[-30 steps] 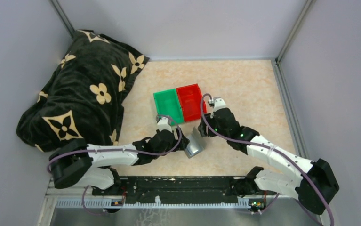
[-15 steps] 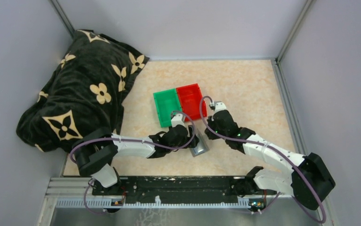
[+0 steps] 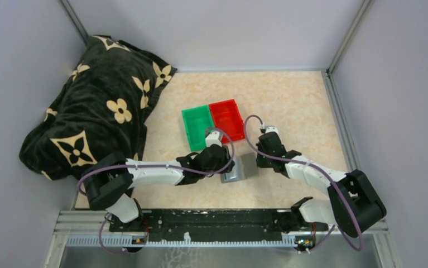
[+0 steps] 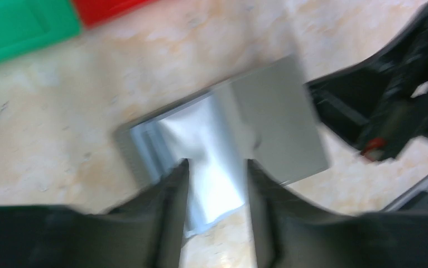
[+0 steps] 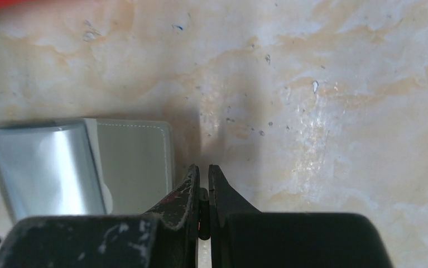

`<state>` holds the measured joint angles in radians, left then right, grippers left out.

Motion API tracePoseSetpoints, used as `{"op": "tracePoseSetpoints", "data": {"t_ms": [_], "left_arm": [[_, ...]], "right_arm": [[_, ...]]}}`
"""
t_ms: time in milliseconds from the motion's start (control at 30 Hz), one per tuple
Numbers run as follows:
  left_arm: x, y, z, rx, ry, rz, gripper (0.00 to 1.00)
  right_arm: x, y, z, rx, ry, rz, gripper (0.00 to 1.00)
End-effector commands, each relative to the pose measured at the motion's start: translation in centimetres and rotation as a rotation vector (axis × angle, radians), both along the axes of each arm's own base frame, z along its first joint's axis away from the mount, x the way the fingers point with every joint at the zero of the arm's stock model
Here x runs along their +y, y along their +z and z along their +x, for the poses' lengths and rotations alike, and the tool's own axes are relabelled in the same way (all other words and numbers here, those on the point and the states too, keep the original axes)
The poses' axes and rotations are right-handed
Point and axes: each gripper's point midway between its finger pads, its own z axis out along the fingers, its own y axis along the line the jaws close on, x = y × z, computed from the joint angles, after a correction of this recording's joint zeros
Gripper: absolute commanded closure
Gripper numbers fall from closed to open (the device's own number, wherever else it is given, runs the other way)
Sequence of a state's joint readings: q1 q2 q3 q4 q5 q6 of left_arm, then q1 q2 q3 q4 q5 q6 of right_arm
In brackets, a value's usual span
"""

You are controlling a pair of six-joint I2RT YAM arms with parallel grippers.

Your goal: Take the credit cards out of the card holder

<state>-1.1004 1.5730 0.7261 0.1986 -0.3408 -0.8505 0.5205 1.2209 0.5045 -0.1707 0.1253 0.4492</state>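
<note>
The card holder [image 3: 239,169] lies open and flat on the table, a matte grey panel [image 5: 133,162] on the right and a shiny silver panel [image 5: 44,167] on the left. No separate credit cards can be made out; the left wrist view is blurred. My left gripper [image 3: 228,166] hangs over the shiny panel, its jaws apart, and that panel's near edge shows between them [image 4: 216,167]. My right gripper [image 3: 259,161] is shut with nothing in it [image 5: 203,170], its tips just off the card holder's right edge.
A green bin [image 3: 199,127] and a red bin [image 3: 226,120] stand side by side just behind the card holder. A dark flowered blanket [image 3: 94,106] fills the back left corner. Grey walls enclose the table on three sides.
The card holder went from propped up at an angle to lying open flat. My left arm reached right over it, its jaws narrowing. My right gripper shut and moved to the card holder's right edge.
</note>
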Motion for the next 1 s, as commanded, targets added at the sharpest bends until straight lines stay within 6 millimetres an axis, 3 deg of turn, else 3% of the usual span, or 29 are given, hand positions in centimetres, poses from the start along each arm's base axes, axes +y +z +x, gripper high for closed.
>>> {"op": "tracePoseSetpoints", "data": {"t_ms": [0, 33, 67, 100, 267, 400, 600, 733, 967], "left_arm": [[-3.8, 3.5, 0.6, -0.088, -0.080, 0.036, 0.65], [-4.8, 3.6, 0.7, -0.100, -0.107, 0.045, 0.86], [-6.1, 4.2, 1.0, -0.108, -0.137, 0.039, 0.97], [-6.9, 3.9, 1.1, -0.100, -0.155, 0.053, 0.99], [-9.0, 0.7, 1.1, -0.038, -0.203, 0.100, 1.00], [-8.1, -1.7, 0.6, 0.033, -0.178, 0.110, 1.00], [-7.2, -3.3, -0.2, 0.072, -0.198, 0.053, 1.00], [-7.6, -5.2, -0.8, 0.136, -0.218, 0.060, 1.00], [-7.0, -5.9, -0.5, 0.161, -0.197, 0.045, 1.00]], "right_arm": [[-0.6, -0.3, 0.6, -0.028, -0.048, -0.007, 1.00], [-0.5, -0.3, 0.5, -0.030, -0.048, 0.001, 1.00], [-0.5, -0.3, 0.5, -0.031, -0.047, 0.005, 1.00], [-0.5, -0.3, 0.4, -0.031, -0.048, 0.006, 1.00], [-0.6, 0.2, 0.1, -0.051, -0.059, 0.027, 1.00], [-0.5, 1.5, 0.3, -0.092, -0.062, 0.058, 1.00], [-0.5, 3.4, 0.7, -0.171, -0.073, 0.101, 1.00], [-0.4, 4.3, 0.8, -0.197, -0.067, 0.117, 0.74], [-0.9, 7.6, 0.7, -0.297, -0.080, 0.156, 0.60]]}}
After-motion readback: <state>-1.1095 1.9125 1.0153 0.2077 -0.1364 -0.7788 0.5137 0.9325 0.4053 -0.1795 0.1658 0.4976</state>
